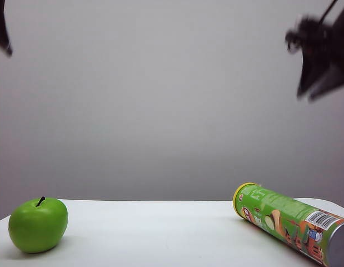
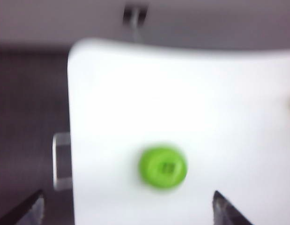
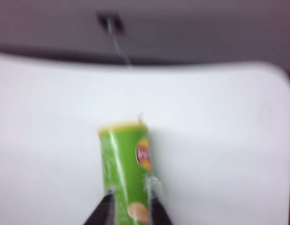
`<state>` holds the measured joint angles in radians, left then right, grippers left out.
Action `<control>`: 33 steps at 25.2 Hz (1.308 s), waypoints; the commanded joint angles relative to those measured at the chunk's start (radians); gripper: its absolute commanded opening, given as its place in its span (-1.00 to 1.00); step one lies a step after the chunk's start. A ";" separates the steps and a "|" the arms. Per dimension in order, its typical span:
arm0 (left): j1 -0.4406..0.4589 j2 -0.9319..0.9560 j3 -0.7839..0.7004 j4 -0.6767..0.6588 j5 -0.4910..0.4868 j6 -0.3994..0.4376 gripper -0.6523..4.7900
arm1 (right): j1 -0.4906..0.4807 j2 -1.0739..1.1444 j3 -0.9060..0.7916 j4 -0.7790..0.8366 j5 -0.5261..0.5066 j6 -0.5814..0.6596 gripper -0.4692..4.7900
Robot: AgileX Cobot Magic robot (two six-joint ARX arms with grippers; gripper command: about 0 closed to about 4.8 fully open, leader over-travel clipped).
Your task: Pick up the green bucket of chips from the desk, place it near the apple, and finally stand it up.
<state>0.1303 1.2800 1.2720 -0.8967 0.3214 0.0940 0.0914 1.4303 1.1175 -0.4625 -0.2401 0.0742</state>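
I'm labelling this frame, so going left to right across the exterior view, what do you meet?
Left gripper at the top left corner, high above the desk → apple → chip can lying on its side → right gripper, high at the top right.

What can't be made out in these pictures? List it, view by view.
- Exterior view: left claw cut off by the top-left corner; right claw blurred, high at upper right.
- Exterior view: green bucket of chips, lying on the desk, base cut off by the right edge.
- Left wrist view: blur hides the apple stem.
- Right wrist view: blur makes the label unreadable.
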 commanded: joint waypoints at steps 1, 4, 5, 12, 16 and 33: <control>-0.002 0.037 0.006 -0.085 -0.022 -0.001 0.84 | 0.002 0.082 0.041 -0.065 -0.061 -0.046 -0.25; -0.018 0.060 0.006 -0.112 -0.029 0.000 0.84 | 0.002 0.135 0.047 -0.087 -0.140 -0.072 1.00; -0.024 0.064 0.006 -0.115 -0.029 0.002 0.84 | 0.002 0.146 0.047 -0.093 -0.153 -0.075 1.00; -0.147 0.072 0.007 -0.063 -0.030 0.000 0.84 | 0.095 0.209 0.047 -0.185 0.006 -0.218 1.00; -0.192 0.085 0.007 -0.045 -0.030 0.000 0.84 | 0.130 0.264 0.047 -0.179 0.047 -0.221 1.00; -0.198 0.086 0.007 -0.035 -0.029 0.003 0.84 | 0.158 0.528 0.096 -0.132 0.039 -0.229 1.00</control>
<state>-0.0681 1.3689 1.2739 -0.9390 0.2909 0.0937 0.2394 1.9518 1.2011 -0.5880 -0.2028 -0.1513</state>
